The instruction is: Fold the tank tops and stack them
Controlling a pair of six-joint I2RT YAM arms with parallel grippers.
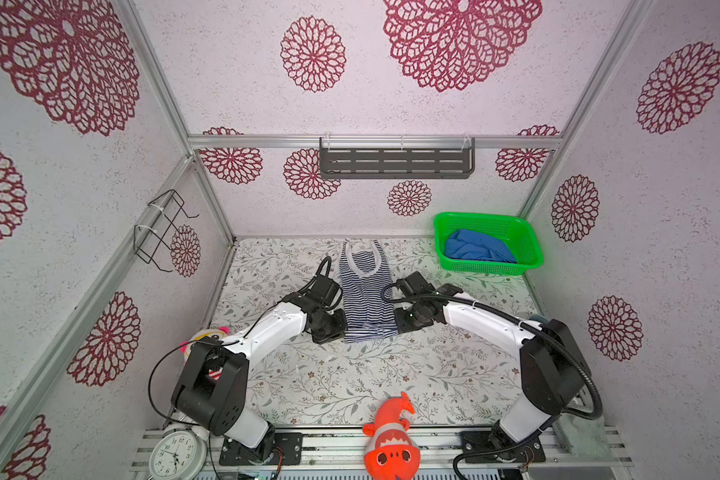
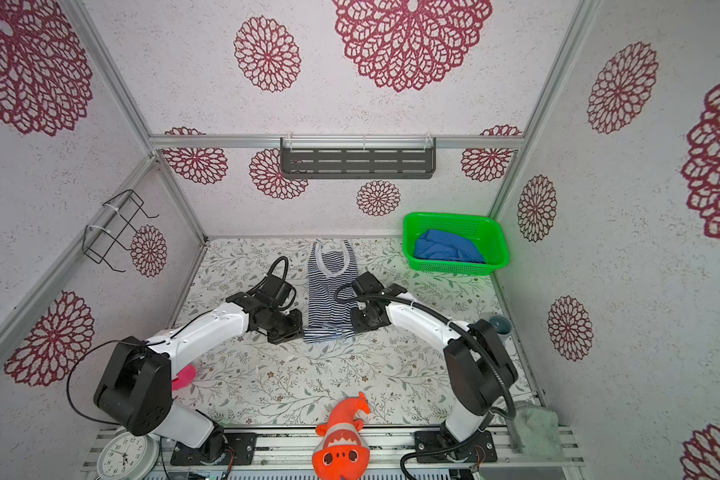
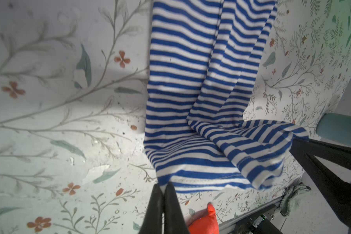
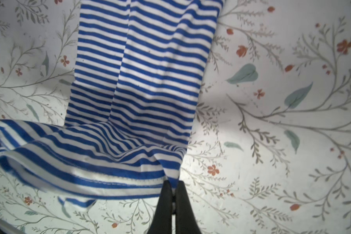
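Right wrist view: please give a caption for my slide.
Right tool pinches a hem corner of the striped tank top on the flowered table.

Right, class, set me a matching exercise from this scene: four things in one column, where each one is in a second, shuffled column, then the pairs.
1 striped tank top
2 blue tank top
3 orange plush fish
4 clock

A in the green basket
B beside the left arm's base
C hem corners gripped by the left pincer and right pincer
D middle of the table's front edge

Pairs: 1-C, 2-A, 3-D, 4-B
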